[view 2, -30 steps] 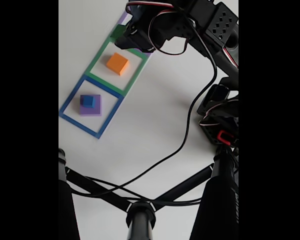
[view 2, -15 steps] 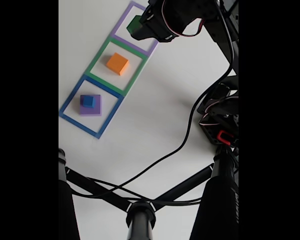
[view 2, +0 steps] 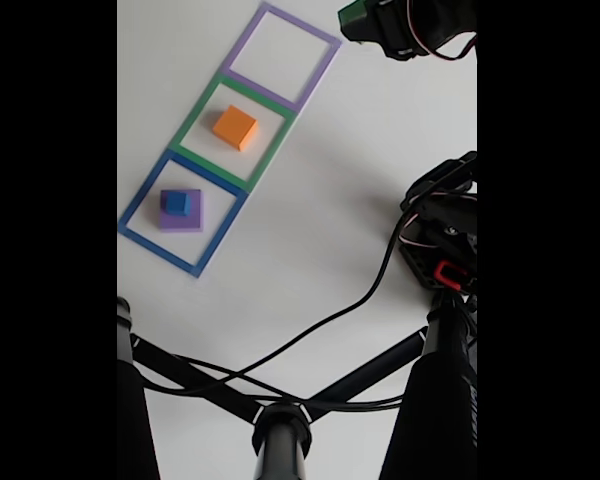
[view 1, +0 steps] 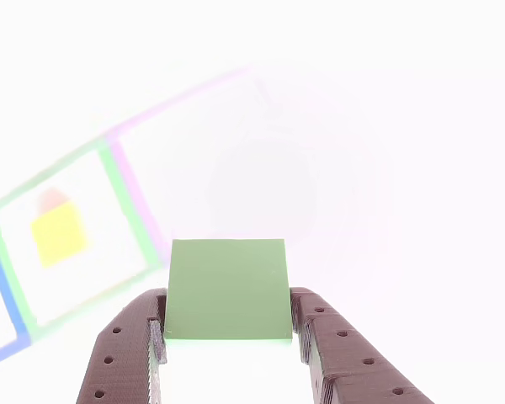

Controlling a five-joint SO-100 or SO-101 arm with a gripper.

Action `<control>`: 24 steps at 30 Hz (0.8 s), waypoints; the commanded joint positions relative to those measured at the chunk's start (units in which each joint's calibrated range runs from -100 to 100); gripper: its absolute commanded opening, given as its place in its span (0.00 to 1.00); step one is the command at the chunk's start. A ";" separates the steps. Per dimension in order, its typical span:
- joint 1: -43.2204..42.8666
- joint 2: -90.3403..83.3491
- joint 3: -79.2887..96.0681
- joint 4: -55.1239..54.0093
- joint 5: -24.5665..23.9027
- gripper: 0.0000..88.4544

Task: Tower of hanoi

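My gripper (view 1: 227,337) is shut on the green block (view 1: 227,289), held between its two dark fingers (view 1: 122,358). In the fixed view the gripper (view 2: 365,22) carries the green block (view 2: 352,13) raised at the top right, to the right of the purple square outline (view 2: 283,54), which holds nothing. The orange-yellow block (view 2: 235,127) lies inside the green outline (view 2: 232,133); it also shows as a pale yellow block (view 1: 59,233) at the left of the other view. The small blue cube (view 2: 177,202) sits on the purple block (view 2: 185,213) inside the blue outline (view 2: 182,212).
The arm's base and motors (view 2: 440,245) stand at the right edge of the white table. A black cable (view 2: 330,318) loops across the table's middle. A black camera stand with crossed legs (view 2: 280,420) fills the lower part.
The gripper has carried the green block over the purple outline and swung it up and to the right. That outline lies bare. The other blocks have not moved.
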 commanded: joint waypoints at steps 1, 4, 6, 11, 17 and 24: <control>2.65 -7.51 18.11 -15.02 0.00 0.06; 2.65 -9.85 29.93 -25.87 0.00 0.06; 2.55 -10.25 37.11 -33.56 0.00 0.06; 1.78 -6.30 54.02 -57.94 0.00 0.06; 1.50 6.86 63.84 -83.85 0.00 0.06; 0.54 24.47 65.48 -106.36 0.00 0.05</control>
